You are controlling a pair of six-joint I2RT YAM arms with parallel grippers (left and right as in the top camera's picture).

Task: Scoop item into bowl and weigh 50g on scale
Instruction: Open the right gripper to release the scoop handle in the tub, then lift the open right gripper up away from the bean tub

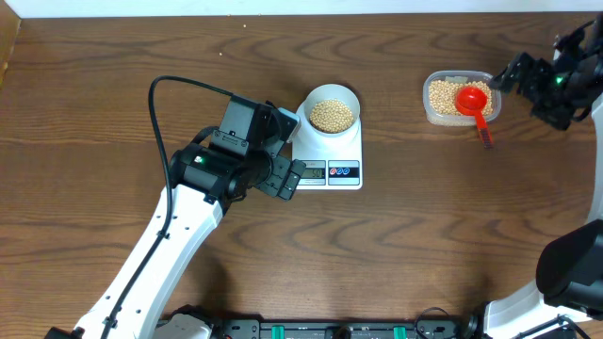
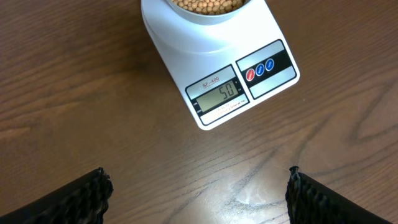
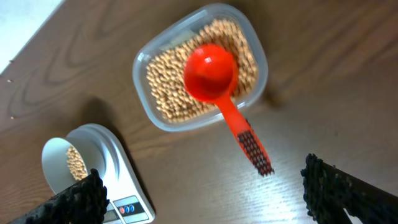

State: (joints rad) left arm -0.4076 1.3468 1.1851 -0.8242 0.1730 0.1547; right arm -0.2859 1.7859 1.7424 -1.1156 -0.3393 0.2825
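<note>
The white bowl (image 1: 332, 114) holds tan-yellow beans (image 1: 332, 115) and stands on the white scale (image 1: 341, 158). In the left wrist view the scale (image 2: 249, 74) displays 50 on its LCD, with the bowl (image 2: 205, 12) at the top edge. My left gripper (image 1: 287, 155) (image 2: 199, 193) is open and empty, just left of the scale's front. My right gripper (image 1: 513, 75) (image 3: 202, 193) is open and empty, raised to the right of the tub. The right wrist view shows the scale (image 3: 127, 186) and bowl (image 3: 62, 165) at lower left.
A clear plastic tub (image 1: 460, 98) (image 3: 199, 62) of beans sits at the right. A red scoop (image 1: 474, 104) (image 3: 214, 81) rests in it, its handle sticking out over the tub's rim toward the table front. A black cable (image 1: 155, 104) loops behind the left arm.
</note>
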